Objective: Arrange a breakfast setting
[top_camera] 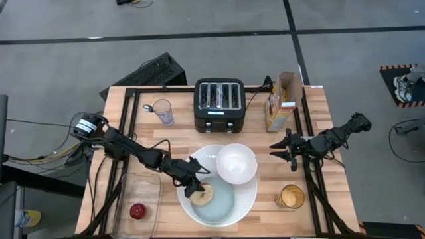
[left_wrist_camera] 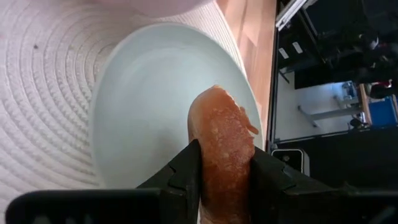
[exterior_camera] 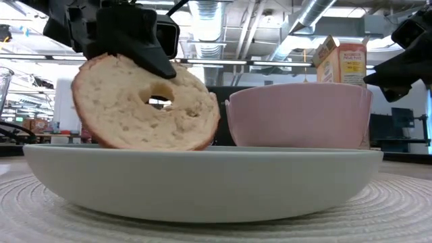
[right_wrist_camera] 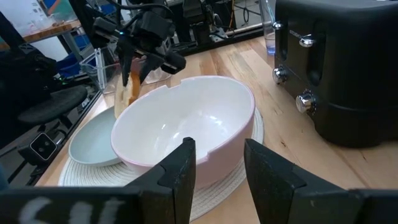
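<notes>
A toasted bagel half (exterior_camera: 145,104) stands tilted on edge over the left part of the large white plate (top_camera: 226,207), with my left gripper (top_camera: 194,182) shut on it. A small white bowl (top_camera: 236,162) sits at the plate's far rim. The plate lies on a woven mat (left_wrist_camera: 43,93). A red apple (top_camera: 137,211) lies in a clear tub at the near left. An amber glass stands at the near right. My right gripper (top_camera: 282,149) waits open to the right of the bowl, touching nothing. My left gripper pinches the bagel half between its two fingers (left_wrist_camera: 186,171), one on the cut face and one on the crust side, at its upper edge (left_wrist_camera: 225,163). The fingers come slanting down from the table's left. The bagel's lower edge (exterior_camera: 142,145) dips behind the plate's rim; whether it rests there I cannot tell.
A black toaster (top_camera: 220,105) stands at the far middle, with a cereal box (top_camera: 281,101) to its right and a glass (top_camera: 163,111) with a spoon in it to its left. Black frame rails run along both sides of the table.
</notes>
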